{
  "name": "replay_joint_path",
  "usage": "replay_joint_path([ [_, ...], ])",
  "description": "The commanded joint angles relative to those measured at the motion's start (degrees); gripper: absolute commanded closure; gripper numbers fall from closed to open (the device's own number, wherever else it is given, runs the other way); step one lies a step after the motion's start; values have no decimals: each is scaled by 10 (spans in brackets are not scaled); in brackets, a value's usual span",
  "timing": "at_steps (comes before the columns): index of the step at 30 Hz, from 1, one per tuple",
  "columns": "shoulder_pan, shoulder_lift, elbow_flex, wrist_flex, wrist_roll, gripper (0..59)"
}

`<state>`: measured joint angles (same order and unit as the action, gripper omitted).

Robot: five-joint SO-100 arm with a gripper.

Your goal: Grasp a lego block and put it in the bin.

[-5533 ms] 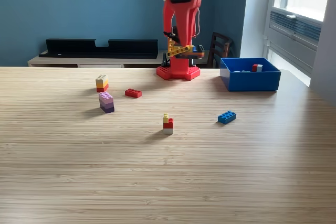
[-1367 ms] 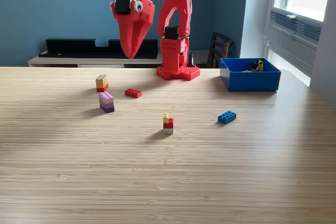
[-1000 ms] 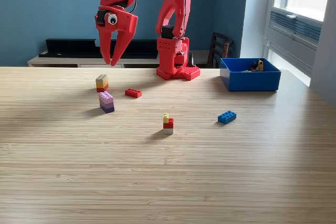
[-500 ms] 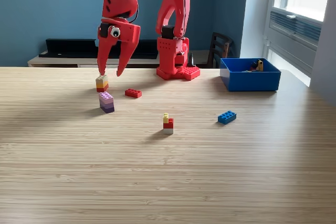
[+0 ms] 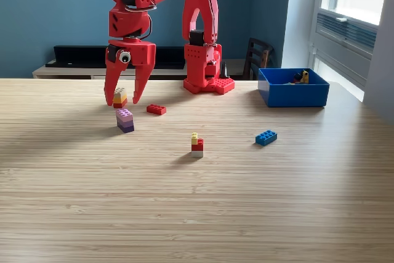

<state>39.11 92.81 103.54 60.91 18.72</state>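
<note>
Grasp step: red gripper (image 5: 121, 98) fingers spread above purple lego stack; next, I judge, lower and pinch it, then carry to blue plastic bin (image 5: 293, 95)

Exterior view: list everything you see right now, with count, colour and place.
Yellow-orange lego stack: 1, far left, behind the open fingers.
Purple lego stack: 1, just in front of it.
Flat red brick: 1, right of both stacks.
Yellow-red-grey stack: 1, table centre.
Blue brick: 1, right of centre.
Bin: 1, blue, far right; some small pieces inside.
Table: 1, light wood.
Gripper: 1, red, coming down over the purple stack.
</note>
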Motion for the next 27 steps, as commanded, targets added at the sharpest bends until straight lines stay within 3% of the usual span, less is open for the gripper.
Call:
replay_joint_path([
  [1,5,-9,-51,-3,10,369],
  [23,2,-152,-150,1,36,420],
  [27,1,-173,-171,10,44,454],
])
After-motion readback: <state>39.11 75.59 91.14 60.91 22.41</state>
